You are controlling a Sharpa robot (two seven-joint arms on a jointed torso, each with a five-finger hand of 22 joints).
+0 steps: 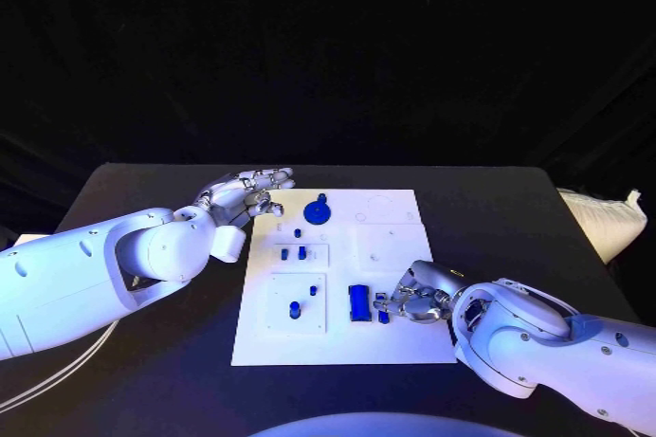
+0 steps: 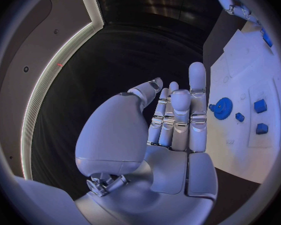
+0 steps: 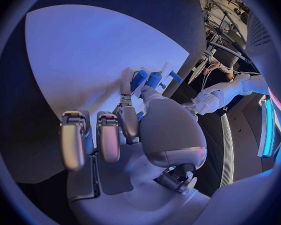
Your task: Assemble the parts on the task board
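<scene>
The white task board (image 1: 396, 342) lies in the middle of the black table. A round blue part (image 1: 318, 212) (image 2: 223, 107) lies near its far edge, and three small blue pegs (image 1: 293, 254) stand just nearer. Two more blue pieces (image 1: 294, 309) sit in the near-left panel. A long blue block (image 1: 358, 301) (image 3: 139, 80) lies beside my right hand (image 1: 417, 300) (image 3: 134, 130). That hand is low over the board, its thumb and a finger pinching a small blue part (image 1: 383, 310), while its other fingers are curled. My left hand (image 1: 253, 192) (image 2: 175, 120) hovers at the board's far-left corner with straight fingers and holds nothing.
A pale bag (image 1: 604, 224) lies off the table's right edge. Bare black table (image 1: 136, 200) surrounds the board. Raised white square panels (image 1: 390, 245) take up the board's left half.
</scene>
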